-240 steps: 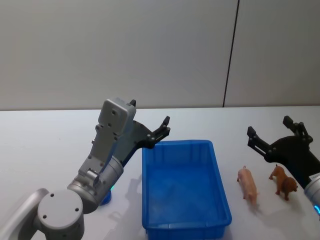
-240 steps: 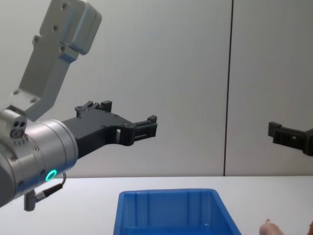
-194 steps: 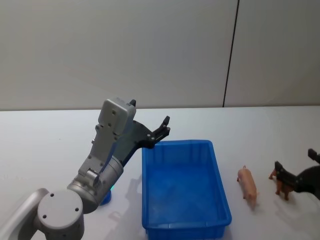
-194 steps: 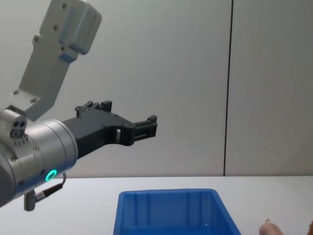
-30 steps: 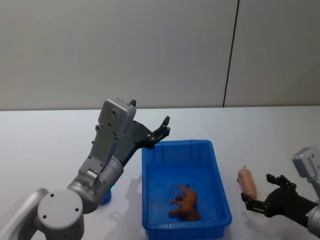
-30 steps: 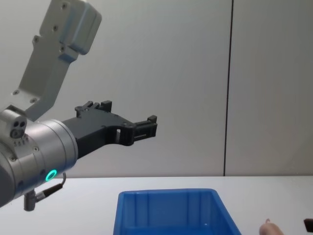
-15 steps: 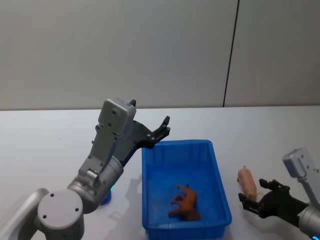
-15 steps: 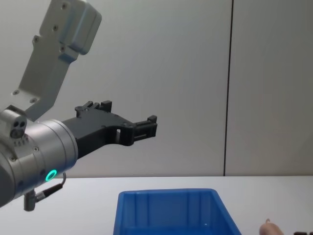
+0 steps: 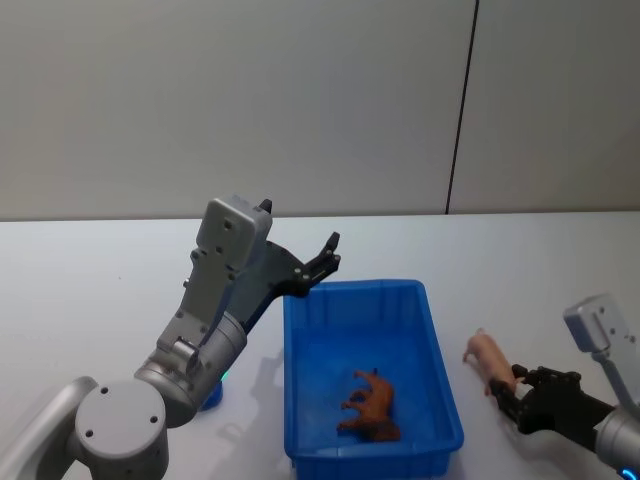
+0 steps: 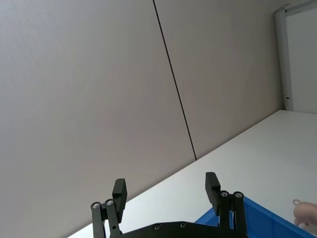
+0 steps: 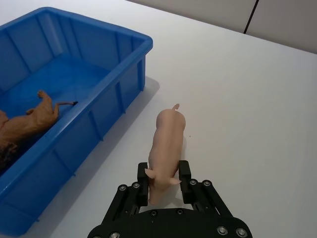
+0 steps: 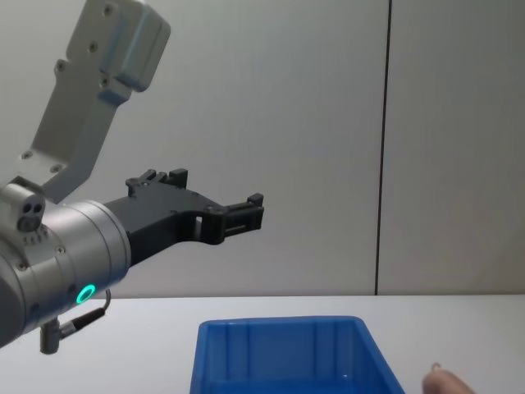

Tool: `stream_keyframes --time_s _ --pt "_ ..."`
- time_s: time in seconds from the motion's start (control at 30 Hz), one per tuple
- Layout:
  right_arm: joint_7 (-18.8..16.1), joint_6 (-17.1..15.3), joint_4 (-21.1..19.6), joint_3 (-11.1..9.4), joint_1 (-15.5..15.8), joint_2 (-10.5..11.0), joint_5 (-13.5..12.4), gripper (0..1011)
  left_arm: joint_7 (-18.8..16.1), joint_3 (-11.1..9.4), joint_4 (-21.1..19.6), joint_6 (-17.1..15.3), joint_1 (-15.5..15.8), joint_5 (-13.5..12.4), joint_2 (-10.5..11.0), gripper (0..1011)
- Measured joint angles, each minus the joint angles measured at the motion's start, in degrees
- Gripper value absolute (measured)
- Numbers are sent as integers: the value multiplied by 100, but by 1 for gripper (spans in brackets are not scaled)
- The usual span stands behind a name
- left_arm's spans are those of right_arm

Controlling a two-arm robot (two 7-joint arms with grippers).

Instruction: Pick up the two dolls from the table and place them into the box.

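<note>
Two dolls are apart from each other. The brown doll [image 9: 372, 405] lies on its side on the floor of the box [image 9: 355, 287], toward the box's near side. The pink pig doll [image 11: 166, 139] is outside, at the table [image 9: 100, 300], just beside the box's right wall and toward the table's near edge.

My right gripper [image 9: 508, 383] reaches in low from the table's near right corner. Its jaws are drawn in narrow on the pig's head end, one finger pressed to each side, with the ears sticking out over them. The pig's curly tail points away from me, toward the far edge, and its body runs roughly along the box's right wall. I cannot tell whether its feet touch the table.

The blue right wall and its rim stand between the pig and the inside of the box.

My left gripper [image 10: 166, 183] hangs in the air above the box's far left corner. Its jaws are spread wide and hold nothing, and its fingers point toward the far edge of the table.

Behind the table's far edge stands a grey wall [image 9: 250, 100] with a dark vertical seam [image 9: 460, 110] in it.
</note>
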State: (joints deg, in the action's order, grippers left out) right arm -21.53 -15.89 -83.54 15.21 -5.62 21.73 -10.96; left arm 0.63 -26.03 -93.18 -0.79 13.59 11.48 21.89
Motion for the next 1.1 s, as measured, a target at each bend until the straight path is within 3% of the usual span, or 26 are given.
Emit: stream_keyframes --time_s 0.1,0.53,0.8,1.1 --pt "34 -1 -46 -7 1 0 -18 331 0 0 0 0 0 0 0 1003" --pt "101 348 -415 -40 20 28 -37 331 0 0 0 0 0 0 0 1003" --pt "-100 623 -694 -33 -34 24 -19 331 0 0 0 0 0 0 0 1003" --pt "-554 780 -884 79 -174 -72 56 331 0 0 0 0 0 0 0 1003"
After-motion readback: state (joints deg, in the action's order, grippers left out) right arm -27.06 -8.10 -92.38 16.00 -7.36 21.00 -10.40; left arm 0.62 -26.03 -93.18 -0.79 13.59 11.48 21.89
